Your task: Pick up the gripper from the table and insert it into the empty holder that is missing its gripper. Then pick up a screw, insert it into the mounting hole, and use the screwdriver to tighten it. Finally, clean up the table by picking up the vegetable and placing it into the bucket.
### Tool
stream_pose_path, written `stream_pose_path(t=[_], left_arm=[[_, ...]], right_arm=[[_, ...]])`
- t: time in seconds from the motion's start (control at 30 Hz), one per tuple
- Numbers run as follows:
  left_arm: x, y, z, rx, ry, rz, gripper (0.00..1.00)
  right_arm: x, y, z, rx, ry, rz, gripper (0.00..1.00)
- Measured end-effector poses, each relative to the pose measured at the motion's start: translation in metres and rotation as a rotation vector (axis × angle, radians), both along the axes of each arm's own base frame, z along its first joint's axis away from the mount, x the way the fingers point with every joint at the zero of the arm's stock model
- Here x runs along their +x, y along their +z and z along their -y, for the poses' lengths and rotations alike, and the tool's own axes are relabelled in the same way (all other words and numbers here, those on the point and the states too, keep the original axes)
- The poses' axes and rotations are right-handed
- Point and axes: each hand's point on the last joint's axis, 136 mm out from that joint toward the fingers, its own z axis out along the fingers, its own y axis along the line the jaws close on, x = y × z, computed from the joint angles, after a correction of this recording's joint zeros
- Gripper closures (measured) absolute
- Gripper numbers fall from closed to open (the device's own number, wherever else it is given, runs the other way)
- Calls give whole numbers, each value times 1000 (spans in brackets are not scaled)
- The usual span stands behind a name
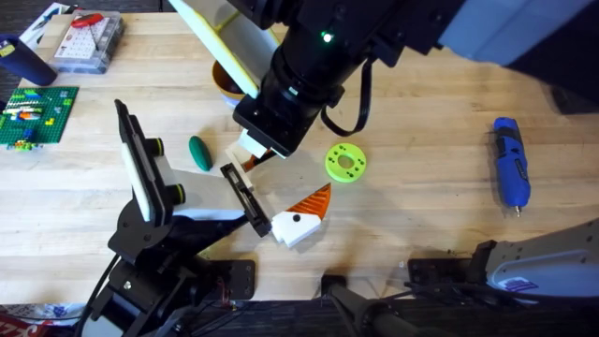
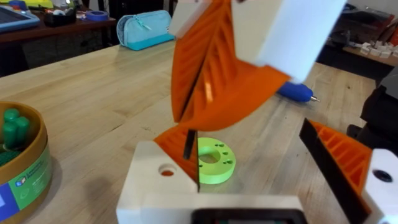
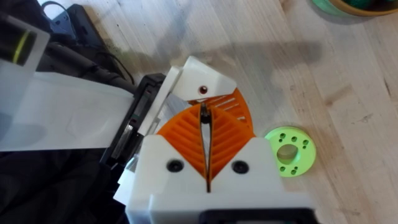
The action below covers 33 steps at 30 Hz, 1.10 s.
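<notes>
The gripper [image 3: 198, 78], a white block with an orange wedge, sits at one end of the black holder rail [image 1: 245, 198] on my left arm, its mounting hole [image 2: 166, 169] open. My left gripper [image 1: 281, 183] is open, its other finger [image 1: 299, 223] at the rail's far end. My right gripper [image 3: 204, 115] hangs just above the wedge, shut on a thin dark screw [image 2: 189, 144] a little beside the hole. The green vegetable [image 1: 199, 153] lies left of the rail. The bucket [image 2: 38, 155] stands behind it. The blue screwdriver [image 1: 510, 161] lies far right.
A lime-green disc [image 1: 344, 163] lies just right of the grippers. At the far left are a green brick plate [image 1: 37, 114] and a parts box [image 1: 89, 42]. The right arm rises large and dark under the camera [image 1: 318, 56].
</notes>
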Motion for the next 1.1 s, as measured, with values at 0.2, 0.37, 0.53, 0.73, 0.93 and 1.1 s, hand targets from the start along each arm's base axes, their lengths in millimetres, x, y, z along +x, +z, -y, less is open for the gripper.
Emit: stream_pose_path(t=[0.2, 0.37, 0.53, 0.73, 0.93, 1.1], left_arm=[[0, 1, 0, -2, 2, 2, 6], [1, 0, 0, -1, 4, 1, 6], [1, 1, 0, -2, 4, 2, 6], [1, 0, 0, -1, 4, 1, 6], [1, 0, 0, -1, 4, 1, 6], [1, 1, 0, -2, 4, 2, 6]], right_arm=[[3, -1, 2, -13, -8, 14, 996], [13, 1, 4, -24, -30, 65, 996], [13, 3, 1, -8, -27, 63, 996], [13, 7, -8, 33, -16, 61, 996], [11, 8, -11, 49, -9, 54, 996], [8, 8, -12, 49, -2, 45, 996]])
